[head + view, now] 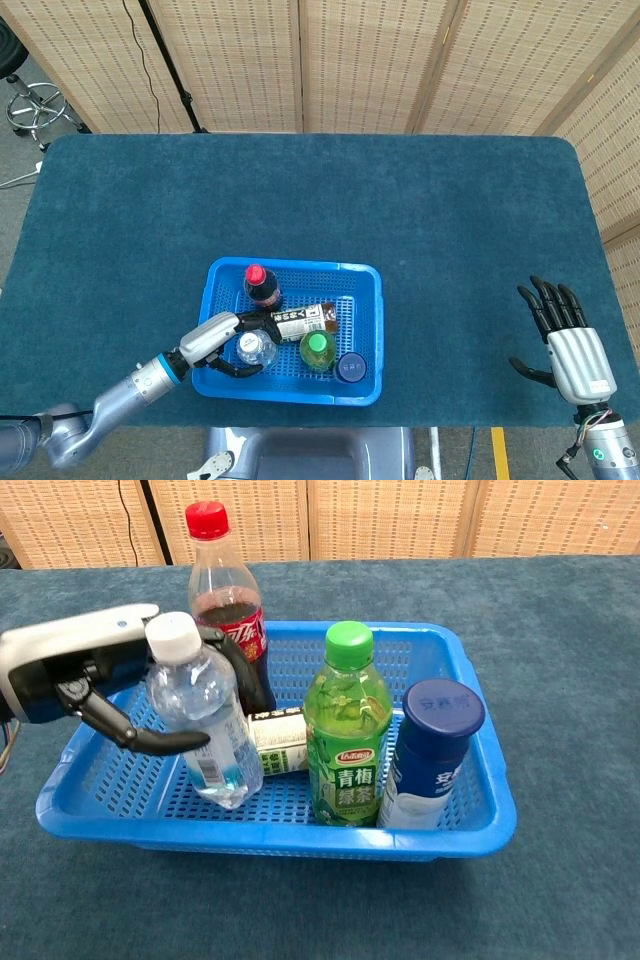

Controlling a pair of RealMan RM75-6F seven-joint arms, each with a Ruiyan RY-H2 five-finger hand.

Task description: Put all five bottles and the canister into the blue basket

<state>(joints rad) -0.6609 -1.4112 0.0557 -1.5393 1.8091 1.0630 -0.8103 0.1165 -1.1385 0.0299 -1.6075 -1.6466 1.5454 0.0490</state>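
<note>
On the blue-carpeted counter one rectangular blue perforated plastic basket sits near the front edge, left of centre. The left hand reaches in over the basket's left wall, its fingers curled around a clear plastic water bottle with a white cap, holding it upright inside the basket's left half. The frames do not show whether its base touches the basket floor.

Four bottles are visible in the basket. Counting left to right: the clear water bottle, then one red-capped cola bottle with a red label standing upright at the back-left corner, one brown tea bottle with a white label lying on its side across the middle, partly hidden behind the water bottle in the chest view, and one green-capped green tea bottle upright toward the front. Just beside it, at the front-right corner, stands one white canister with a dark blue lid.

Near the counter's front-right corner, well apart from the basket, the right hand holds nothing, its dark fingers spread apart.
</note>
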